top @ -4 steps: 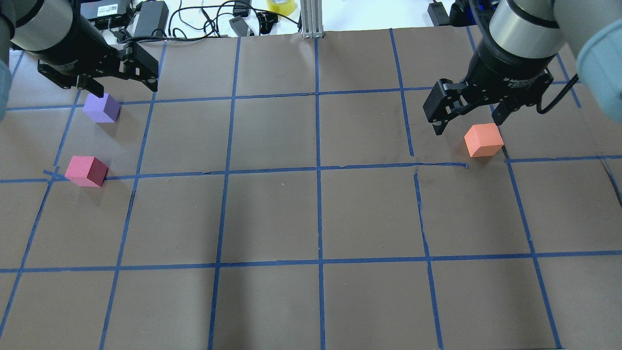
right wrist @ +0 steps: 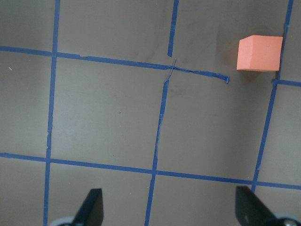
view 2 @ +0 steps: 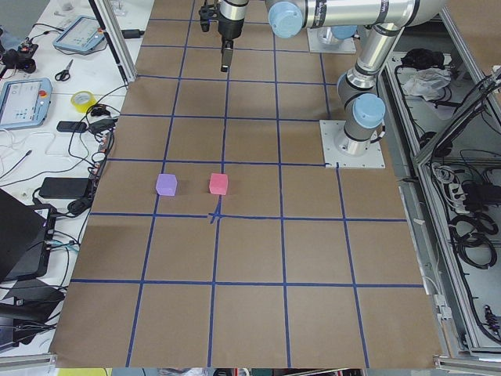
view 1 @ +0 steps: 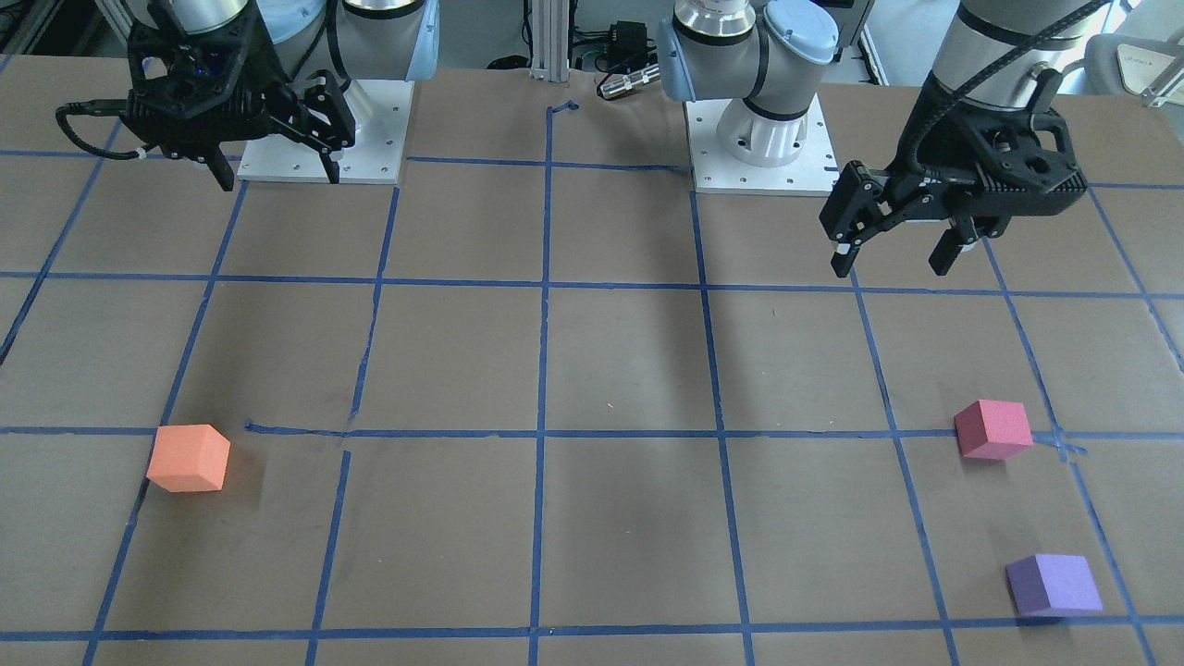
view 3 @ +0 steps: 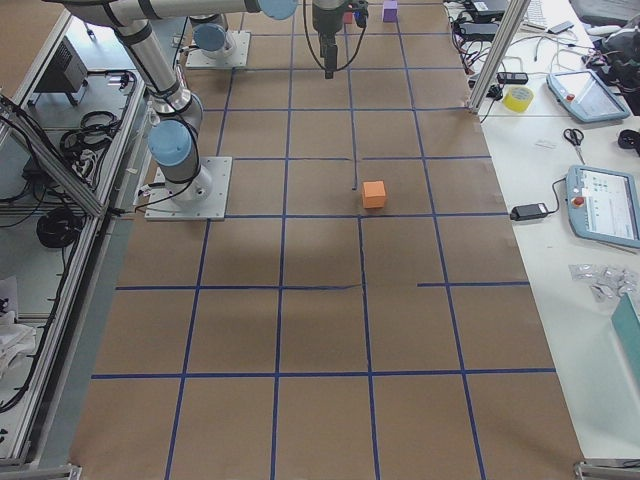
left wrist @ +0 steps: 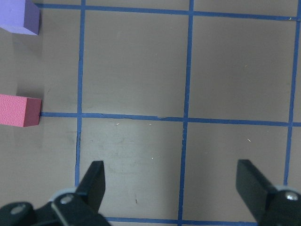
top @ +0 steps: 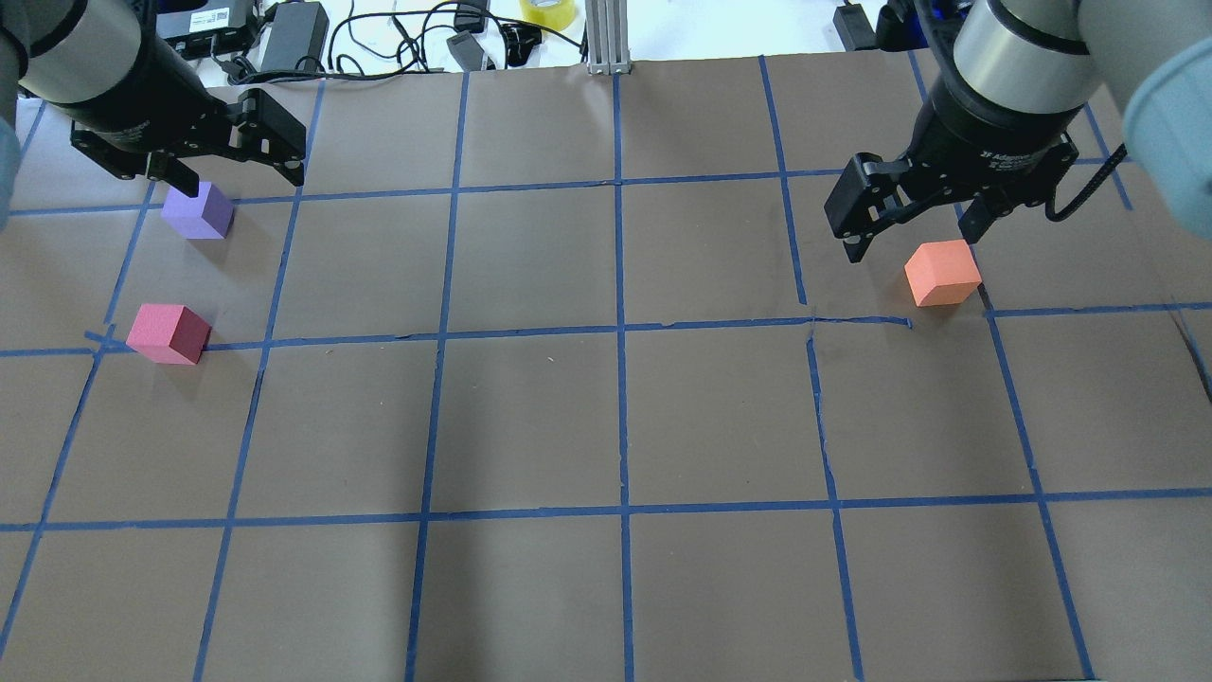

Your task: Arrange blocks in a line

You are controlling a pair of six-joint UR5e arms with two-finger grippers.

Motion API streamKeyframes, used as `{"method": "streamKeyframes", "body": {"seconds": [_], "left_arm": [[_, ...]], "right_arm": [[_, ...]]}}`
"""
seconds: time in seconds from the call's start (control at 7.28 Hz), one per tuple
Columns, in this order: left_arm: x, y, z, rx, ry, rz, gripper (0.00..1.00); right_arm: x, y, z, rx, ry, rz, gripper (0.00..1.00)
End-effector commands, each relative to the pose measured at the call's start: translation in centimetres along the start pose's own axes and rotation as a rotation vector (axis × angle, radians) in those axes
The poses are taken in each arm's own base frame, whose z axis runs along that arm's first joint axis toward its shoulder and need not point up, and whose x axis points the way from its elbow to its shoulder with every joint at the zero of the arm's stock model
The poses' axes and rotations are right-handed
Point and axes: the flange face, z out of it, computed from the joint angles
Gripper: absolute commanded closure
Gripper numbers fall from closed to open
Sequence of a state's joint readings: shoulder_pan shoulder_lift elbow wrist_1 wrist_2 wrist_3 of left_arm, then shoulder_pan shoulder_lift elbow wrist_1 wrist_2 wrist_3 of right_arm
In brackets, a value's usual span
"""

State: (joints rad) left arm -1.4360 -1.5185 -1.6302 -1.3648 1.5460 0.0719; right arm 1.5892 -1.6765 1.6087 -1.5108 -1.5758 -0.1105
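Three foam cubes lie on the brown table. The purple block (top: 198,210) and the pinkish-red block (top: 169,333) sit far left; the orange block (top: 941,273) sits far right. My left gripper (top: 237,177) hangs open and empty above the table, near the purple block in the overhead view. The front view shows it (view 1: 893,266) well short of both left blocks (view 1: 992,429) (view 1: 1053,585). My right gripper (top: 911,244) is open and empty, raised, with the orange block (right wrist: 259,52) ahead of it to the right in its wrist view.
A blue tape grid covers the table. Cables, power bricks and a yellow tape roll (top: 547,11) lie past the far edge, beside an aluminium post (top: 606,38). The two arm bases (view 1: 324,129) (view 1: 763,139) stand at the robot's side.
My left gripper has barely moved. My right gripper and all three blocks have barely moved.
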Motion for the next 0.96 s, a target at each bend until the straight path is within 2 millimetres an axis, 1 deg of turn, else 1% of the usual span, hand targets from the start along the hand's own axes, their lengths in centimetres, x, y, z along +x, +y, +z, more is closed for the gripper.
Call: {"method": "streamKeyframes", "body": {"seconds": [0.0,0.14,0.27,0.55,0.69,0.82], "left_arm": [[-0.1,-0.1,0.0,0.003,0.011,-0.011,0.00],[-0.2,0.5,-0.8,0.017,0.009,-0.007,0.00],[-0.6,0.2,-2.1,0.049,-0.008,-0.015,0.00],[-0.8,0.7,-1.5,0.029,-0.057,-0.015,0.00],[-0.4,0.9,-1.6,0.027,-0.048,-0.018,0.00],[0.0,0.7,-1.2,0.019,-0.040,-0.055,0.00]], "right_arm": [[0.1,0.2,0.2,-0.022,0.008,0.000,0.00],[0.1,0.4,0.4,-0.037,0.009,0.000,0.00],[0.0,0.3,0.4,-0.034,0.004,0.000,0.00],[0.2,0.3,0.4,-0.037,0.009,0.001,0.00],[0.2,0.3,0.4,-0.037,0.011,0.001,0.00],[0.1,0.1,0.4,-0.029,0.012,-0.003,0.00]]}}
